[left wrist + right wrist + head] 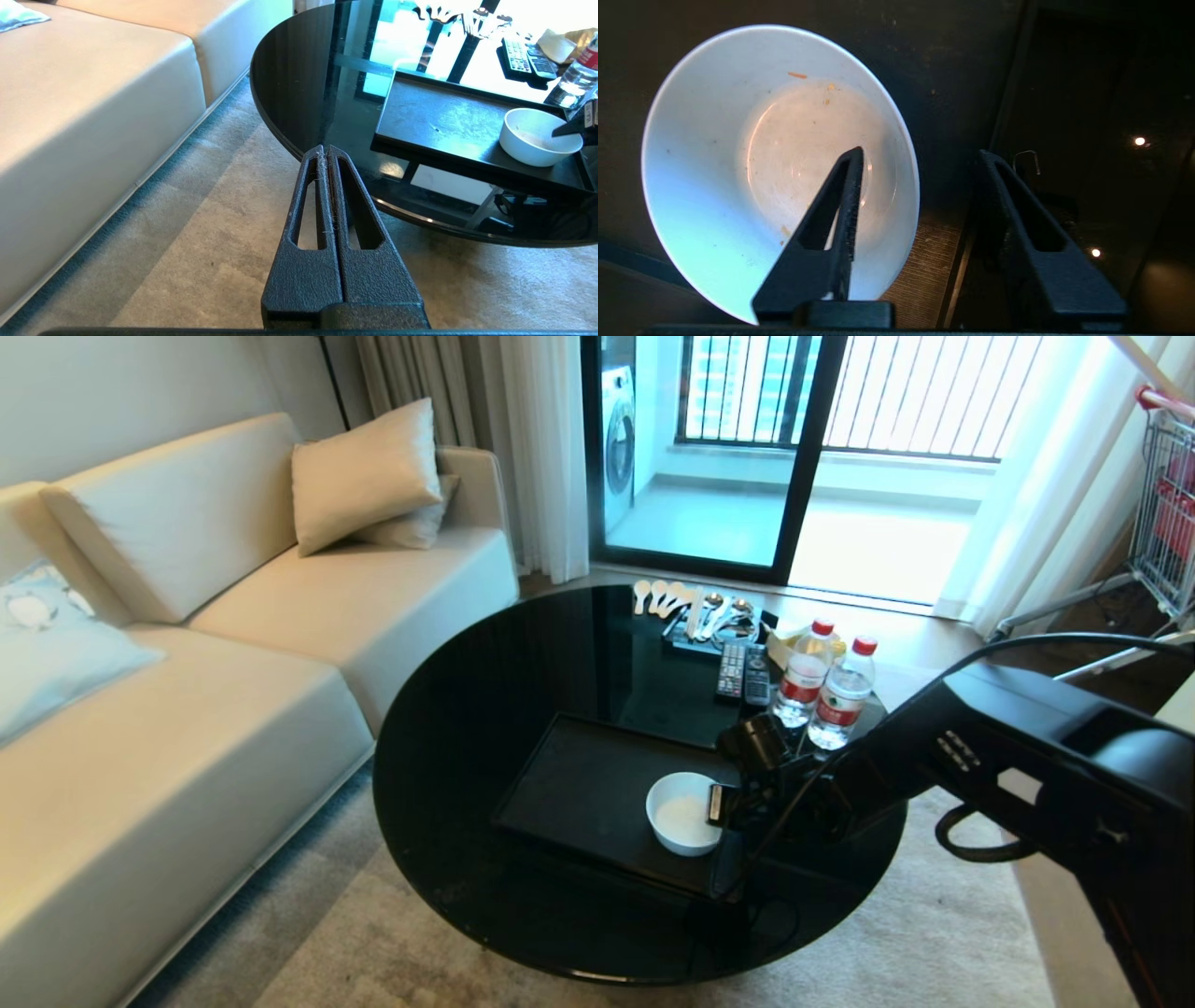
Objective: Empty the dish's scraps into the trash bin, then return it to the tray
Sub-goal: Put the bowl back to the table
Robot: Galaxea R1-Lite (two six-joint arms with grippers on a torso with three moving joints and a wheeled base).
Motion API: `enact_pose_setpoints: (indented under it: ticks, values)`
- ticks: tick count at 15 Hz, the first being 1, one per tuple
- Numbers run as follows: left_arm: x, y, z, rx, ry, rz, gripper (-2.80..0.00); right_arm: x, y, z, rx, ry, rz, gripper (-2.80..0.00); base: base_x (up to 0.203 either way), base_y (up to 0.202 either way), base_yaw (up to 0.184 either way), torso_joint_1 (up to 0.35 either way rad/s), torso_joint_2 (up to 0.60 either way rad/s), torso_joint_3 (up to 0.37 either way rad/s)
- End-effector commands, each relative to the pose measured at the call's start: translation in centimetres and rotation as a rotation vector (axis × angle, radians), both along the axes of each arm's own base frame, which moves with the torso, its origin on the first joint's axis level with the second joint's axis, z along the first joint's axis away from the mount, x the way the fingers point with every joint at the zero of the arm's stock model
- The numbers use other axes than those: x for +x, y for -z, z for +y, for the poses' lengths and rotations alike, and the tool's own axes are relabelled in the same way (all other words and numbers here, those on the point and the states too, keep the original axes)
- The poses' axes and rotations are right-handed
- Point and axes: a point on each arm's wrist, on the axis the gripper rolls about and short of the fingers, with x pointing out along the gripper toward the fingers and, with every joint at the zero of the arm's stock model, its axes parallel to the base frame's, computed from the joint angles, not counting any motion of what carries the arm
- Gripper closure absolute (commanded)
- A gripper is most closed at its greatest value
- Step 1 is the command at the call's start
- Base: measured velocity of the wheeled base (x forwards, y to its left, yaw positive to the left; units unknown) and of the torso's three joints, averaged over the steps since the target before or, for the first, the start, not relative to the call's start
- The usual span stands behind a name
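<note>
A cream sofa (233, 644) runs along the left. Low beside it, over the carpet, the left gripper (327, 156) hangs parked, its two fingers pressed flat together with nothing between them. Next comes the round black table (485, 709), carrying the flat black tray (579, 784). The white dish (683, 813) stands upright on the tray's right end, emptied but for a few specks. From the right, the right arm reaches in low across the table edge, and its right gripper (920, 158) is spread apart, one finger over the dish's inside, the other outside the rim, gripping nothing.
</note>
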Motion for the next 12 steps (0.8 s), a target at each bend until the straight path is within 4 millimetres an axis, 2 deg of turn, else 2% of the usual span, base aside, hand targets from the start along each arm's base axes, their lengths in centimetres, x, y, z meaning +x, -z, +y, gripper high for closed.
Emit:
enact_pose_setpoints:
  ticks: [1, 4, 7, 9, 12]
  values:
    - [0.0, 0.0, 0.0, -0.001, 0.0, -0.001, 0.0, -0.1, -1.8, 0.0, 0.012, 0.01, -0.043, -2.8, 0.0, 0.0, 0.0, 0.0, 0.0, 0.0]
    - [0.0, 0.0, 0.0, -0.001, 0.0, -0.001, 0.0, -1.0, -4.7, -0.3, 0.033, 0.011, -0.092, -2.8, 0.0, 0.0, 0.0, 0.0, 0.0, 0.0]
    - [0.0, 0.0, 0.0, -0.001, 0.0, -0.001, 0.0, -2.8, -8.4, -1.1, 0.042, 0.009, -0.153, -2.8, 0.0, 0.0, 0.0, 0.0, 0.0, 0.0]
    - [0.0, 0.0, 0.0, -0.001, 0.0, -0.001, 0.0, -4.5, -10.7, -2.0, 0.028, -0.006, -0.192, -2.8, 0.0, 0.0, 0.0, 0.0, 0.0, 0.0]
    - [0.0, 0.0, 0.0, -0.001, 0.0, -0.001, 0.0, -8.3, -13.8, -4.1, 0.021, -0.018, -0.238, -2.8, 0.0, 0.0, 0.0, 0.0, 0.0, 0.0]
